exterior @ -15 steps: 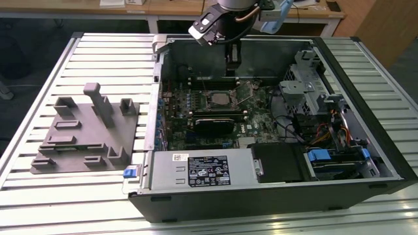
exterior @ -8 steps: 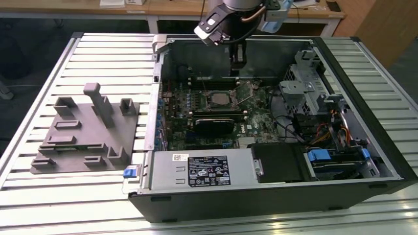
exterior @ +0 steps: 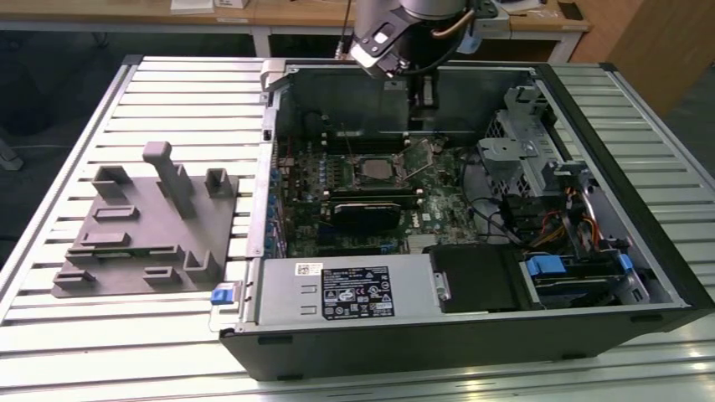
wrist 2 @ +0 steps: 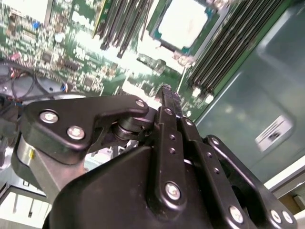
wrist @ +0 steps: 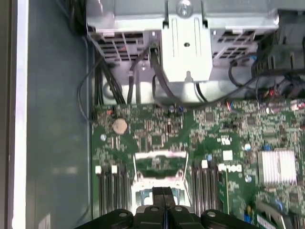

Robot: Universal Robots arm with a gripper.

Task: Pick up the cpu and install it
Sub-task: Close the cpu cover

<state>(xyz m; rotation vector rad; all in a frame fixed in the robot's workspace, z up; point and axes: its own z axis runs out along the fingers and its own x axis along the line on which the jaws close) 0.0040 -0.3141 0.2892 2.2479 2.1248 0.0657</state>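
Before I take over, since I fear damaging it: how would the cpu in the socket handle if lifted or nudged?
The cpu looks thin, flat and rigid, so it likely won't flex or roll. Its smooth pale metal top is probably slippery, offering little edge to grip. Seated within the socket, it should resist sideways nudges.

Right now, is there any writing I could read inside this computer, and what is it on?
Black-and-white sticker on the grey metal power supply box: print too small to read.
White label on the grey case wall: blurred.
White marks on the green circuit board: unreadable.
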